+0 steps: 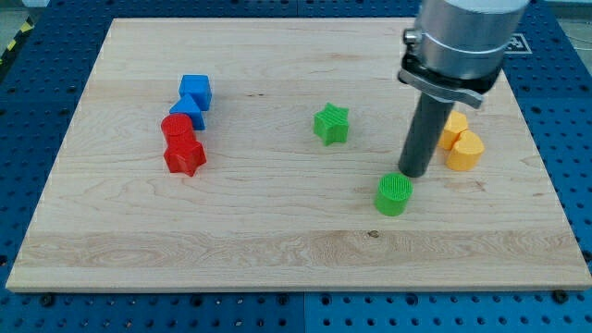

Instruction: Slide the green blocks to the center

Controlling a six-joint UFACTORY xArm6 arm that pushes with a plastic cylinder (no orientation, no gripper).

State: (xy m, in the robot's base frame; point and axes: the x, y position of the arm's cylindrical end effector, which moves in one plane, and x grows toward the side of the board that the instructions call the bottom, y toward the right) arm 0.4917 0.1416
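A green star block (331,123) lies near the board's middle, slightly right of centre. A green cylinder block (394,194) stands below and to the right of it. My tip (413,174) rests on the board just above and right of the green cylinder, close to its upper right edge; I cannot tell whether it touches. The star stands well apart to the tip's left.
Two yellow blocks (460,141) sit right of the rod, partly hidden by it. Two blue blocks (193,97) and two red blocks (182,146) cluster at the left. The wooden board (277,250) ends in blue perforated table all round.
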